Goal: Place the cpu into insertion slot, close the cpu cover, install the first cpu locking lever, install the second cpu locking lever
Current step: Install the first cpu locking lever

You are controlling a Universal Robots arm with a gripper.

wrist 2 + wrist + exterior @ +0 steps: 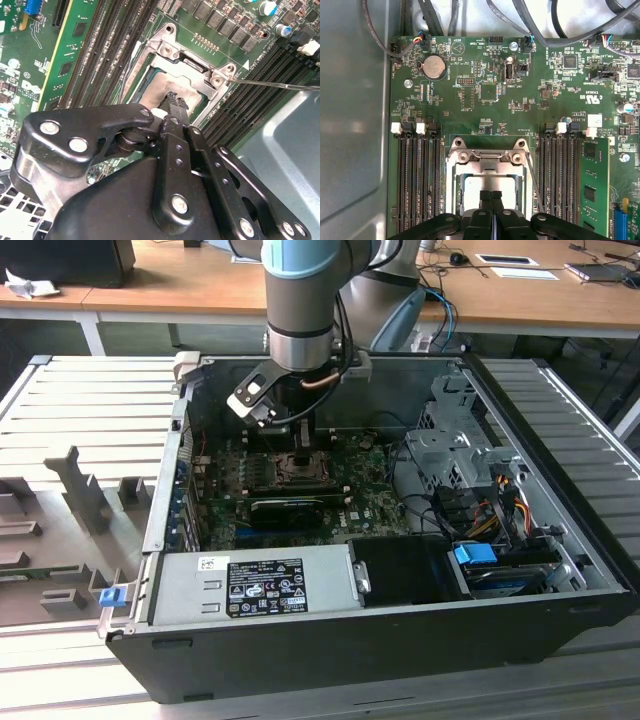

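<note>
Two labels [262, 586] on the grey power supply [180, 590], print too small to tell. Gripper [492, 196] pressed shut, tips down at the cpu [472, 186], seated in the insertion slot [456, 146] and framed by the cpu cover [490, 166]. Near edge of chip hidden behind black fingers [485, 201]. Thin lever [535, 182] just beside the socket. Open case [400, 640] on slatted grey table [90, 410]; wooden desks [170, 290] behind.

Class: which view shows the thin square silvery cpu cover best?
First wrist view: the cpu cover faces the camera squarely. The second wrist view shows it slanted, partly behind the black gripper; the exterior view, tiny beneath the arm.
</note>
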